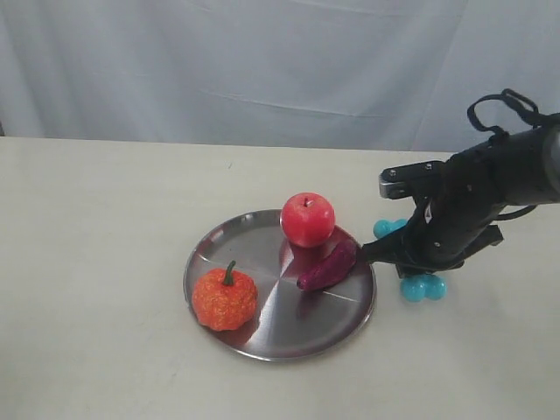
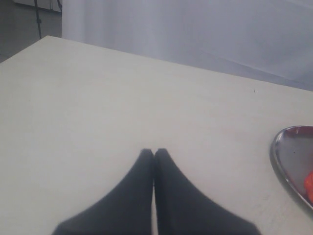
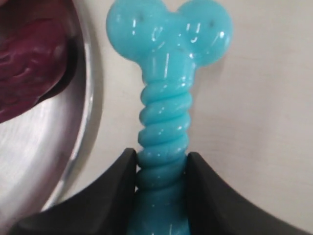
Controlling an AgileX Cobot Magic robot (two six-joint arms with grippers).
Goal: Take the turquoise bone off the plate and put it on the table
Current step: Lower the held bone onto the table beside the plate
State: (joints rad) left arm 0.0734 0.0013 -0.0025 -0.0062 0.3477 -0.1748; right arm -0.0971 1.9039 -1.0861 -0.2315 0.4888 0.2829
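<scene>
pale cloth backdrop (image 1: 262,61) hangs behind the beige table (image 1: 87,262) in the exterior view. the silver plate (image 1: 262,346) sits mid-table and holds a red apple (image 1: 307,219), an orange pumpkin (image 1: 224,299) and a dark purple vegetable (image 1: 328,265). the right gripper (image 1: 404,261) is just beside the plate's right rim. the turquoise bone (image 1: 423,286) pokes out on either side of it, off the plate and over the table.

in the left wrist view, the left gripper (image 2: 154,154) has its fingers pressed together with nothing between them. it is above bare tabletop, well apart from the action, with the plate's rim at the edge of the picture.

the right wrist view shows the two black fingers clamped on the bone's ribbed shaft. its knobbed end lies over the table, close beside the plate's rim. i cannot tell whether the bone touches the surface.

judging from this, a release from any height could let the rubber toy bounce or roll against the rim, since it sits so near. spreading fingers might also nudge the plate.

no brand, label or writing is readable.
</scene>
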